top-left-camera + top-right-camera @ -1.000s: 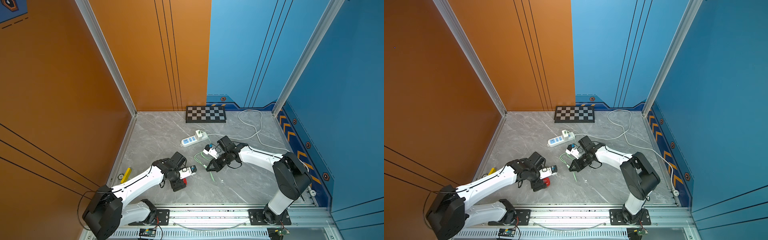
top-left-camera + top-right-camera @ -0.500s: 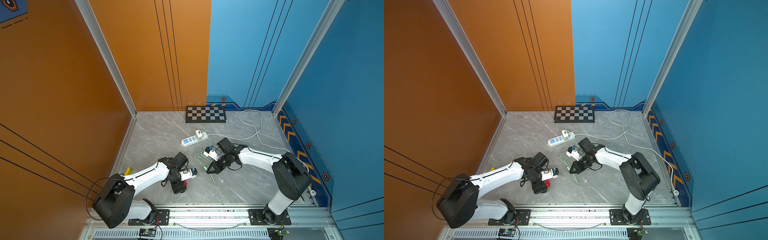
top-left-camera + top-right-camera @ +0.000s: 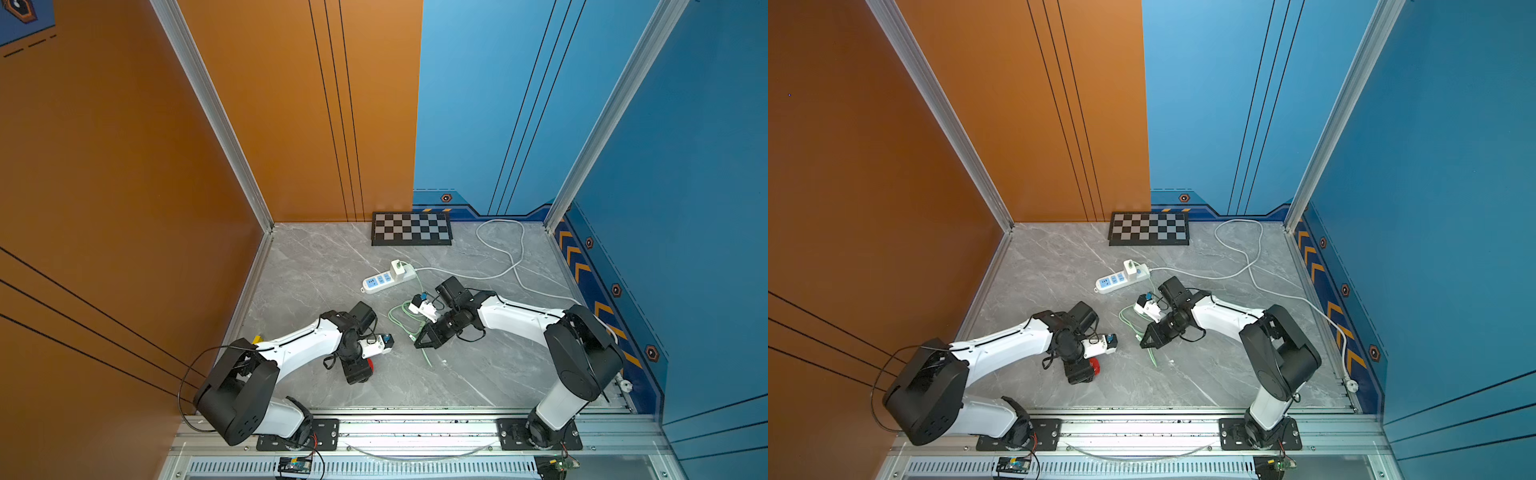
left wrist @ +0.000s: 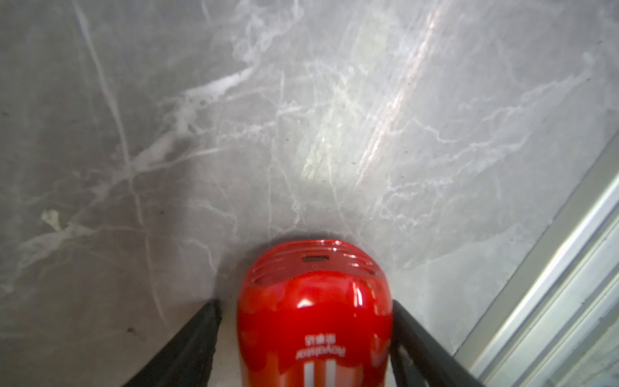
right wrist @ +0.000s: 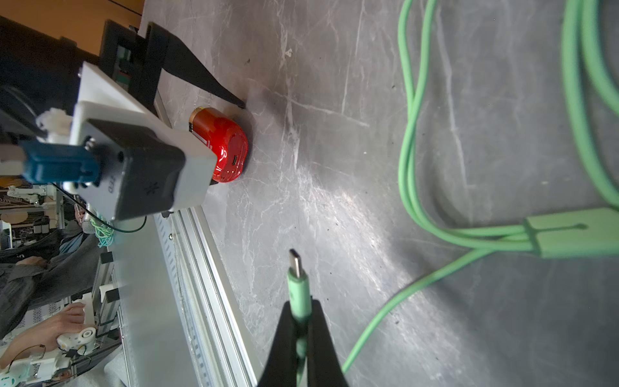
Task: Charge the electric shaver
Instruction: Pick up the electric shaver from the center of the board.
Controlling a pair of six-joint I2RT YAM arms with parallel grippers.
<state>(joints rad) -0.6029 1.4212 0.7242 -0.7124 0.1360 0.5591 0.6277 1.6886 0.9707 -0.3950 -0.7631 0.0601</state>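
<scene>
We found the electric shaver (image 4: 315,318) lying on the grey marble worktop (image 3: 311,270) near the front rail, on the left arm's side. Its glossy red body sat between the fingers of the left gripper (image 4: 304,303). Its rounded end, with a small slot-shaped port (image 4: 315,258), pointed away from the wrist. The left gripper stood wide open around it. One finger (image 4: 201,335) showed a clear gap of worktop beside the shaver, while the other (image 4: 412,335) sat right against its side, so nothing was clamped.

Well apart from the shaver, the right gripper (image 5: 299,310) was closed tight on the green cable (image 5: 407,150), pinching it just behind the plug (image 5: 296,268). The metal tip of the plug stuck out past the fingertips, above the worktop and aimed roughly towards the shaver. The rest of the cable lay in loose loops beside that arm.

Farther back lay a white-and-blue power strip (image 3: 388,279) with a white charger block (image 3: 397,268) seated in it. Its white cord (image 3: 498,249) curled towards the right wall, and a checkerboard (image 3: 411,228) lay against the back wall.
</scene>
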